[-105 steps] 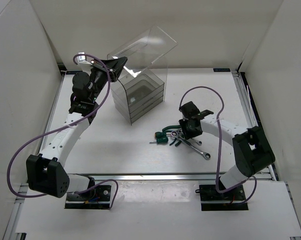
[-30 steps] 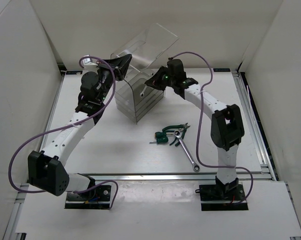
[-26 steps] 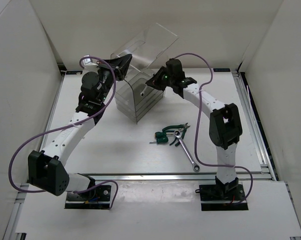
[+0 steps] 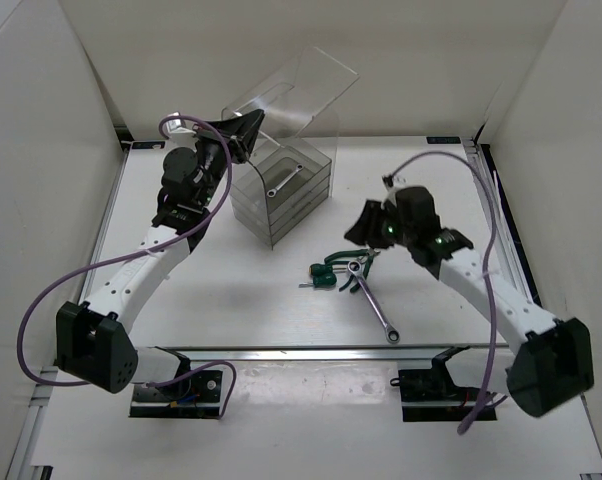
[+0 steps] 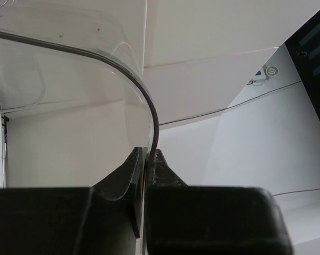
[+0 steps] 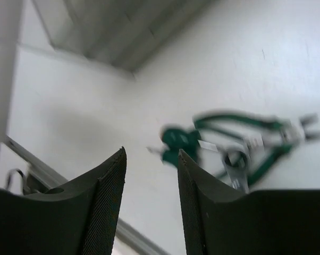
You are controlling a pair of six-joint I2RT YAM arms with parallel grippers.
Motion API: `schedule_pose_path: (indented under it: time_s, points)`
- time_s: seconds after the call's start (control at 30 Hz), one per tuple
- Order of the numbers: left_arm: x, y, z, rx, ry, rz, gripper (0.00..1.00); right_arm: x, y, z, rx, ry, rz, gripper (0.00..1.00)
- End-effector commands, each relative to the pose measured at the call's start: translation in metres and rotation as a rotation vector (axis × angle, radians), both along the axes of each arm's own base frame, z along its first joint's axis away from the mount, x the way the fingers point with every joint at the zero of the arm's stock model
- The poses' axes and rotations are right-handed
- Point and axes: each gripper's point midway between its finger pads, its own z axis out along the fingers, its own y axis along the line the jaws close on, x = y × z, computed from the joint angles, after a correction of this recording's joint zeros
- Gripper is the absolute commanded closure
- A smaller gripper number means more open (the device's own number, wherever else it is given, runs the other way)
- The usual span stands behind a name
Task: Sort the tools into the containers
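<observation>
Pliers with dark green handles (image 4: 353,257), heaped with a silver wrench (image 4: 376,305) toward the table's (image 4: 231,290) near edge, should be straddled squarely by the right gripper (image 6: 149,159), whose fingers are apart and empty; the clear plastic organiser lid (image 4: 296,85) is clamped in the left gripper (image 5: 147,155).

Top view bright, even, soft shadows; glare on clear panel (image 4: 301,85), upper centre. Right wrist view motion-blurred (pliers (image 6: 240,115) smeared, centre right). Left wrist view sharp, contrasty.
</observation>
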Motion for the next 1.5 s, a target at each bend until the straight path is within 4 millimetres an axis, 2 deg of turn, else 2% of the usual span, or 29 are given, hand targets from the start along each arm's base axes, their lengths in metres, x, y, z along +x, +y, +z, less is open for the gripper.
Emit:
schedule_pose_path:
  time_s: [0.0,0.03,0.13,0.23,0.33,0.5,0.83,0.93,1.0,1.03,1.07,1.13,1.17,1.23,1.3,1.4,1.47]
  points:
    - [-0.004,-0.005,-0.015,-0.074,0.088,-0.055,0.90,-0.045,-0.028,-0.057,-0.114,0.105,0.011,0.53]
    - [-0.004,-0.004,-0.017,-0.072,0.092,-0.053,0.90,-0.059,-0.037,-0.076,-0.136,0.160,-0.005,0.53]
    - [-0.005,-0.004,-0.024,-0.071,0.108,-0.049,0.90,-0.083,-0.054,-0.098,-0.177,0.234,-0.057,0.52]
    - [-0.005,-0.003,-0.030,-0.069,0.123,-0.044,0.90,-0.087,-0.061,-0.109,-0.219,0.257,-0.086,0.51]
    - [-0.004,-0.004,-0.034,-0.068,0.131,-0.050,0.90,-0.088,-0.078,-0.127,-0.321,0.313,-0.154,0.51]
    - [-0.009,-0.004,-0.038,-0.074,0.138,-0.058,0.90,-0.094,-0.074,-0.145,-0.341,0.368,-0.146,0.51]
    - [-0.015,0.002,-0.045,-0.089,0.158,-0.045,0.90,-0.119,-0.059,-0.186,-0.300,0.481,-0.090,0.51]
    - [-0.016,0.002,-0.044,-0.092,0.158,-0.047,0.90,-0.125,-0.060,-0.197,-0.302,0.514,-0.096,0.55]
    - [-0.016,0.002,-0.043,-0.094,0.157,-0.048,0.90,-0.128,-0.062,-0.201,-0.308,0.530,-0.100,0.66]
    - [-0.016,0.002,-0.044,-0.095,0.159,-0.048,0.90,-0.127,-0.063,-0.201,-0.312,0.531,-0.107,0.70]
    - [-0.016,0.004,-0.044,-0.092,0.161,-0.041,0.90,-0.127,-0.063,-0.201,-0.315,0.531,-0.106,0.83]
    - [-0.018,0.002,-0.046,-0.090,0.165,-0.048,0.90,-0.126,-0.064,-0.197,-0.317,0.528,-0.112,0.97]
    - [-0.018,0.003,-0.045,-0.093,0.164,-0.048,0.90,-0.125,-0.063,-0.195,-0.312,0.522,-0.112,1.00]
    - [-0.017,0.002,-0.049,-0.093,0.172,-0.048,0.90,-0.120,-0.060,-0.186,-0.295,0.498,-0.106,1.00]
    - [-0.019,0.002,-0.047,-0.096,0.168,-0.051,0.90,-0.114,-0.053,-0.168,-0.250,0.443,-0.092,1.00]
    - [-0.018,0.003,-0.046,-0.098,0.169,-0.047,0.90,-0.100,-0.046,-0.133,-0.189,0.344,-0.083,1.00]
    - [-0.018,0.001,-0.046,-0.099,0.166,-0.052,0.90,-0.088,-0.036,-0.102,-0.134,0.266,-0.069,1.00]
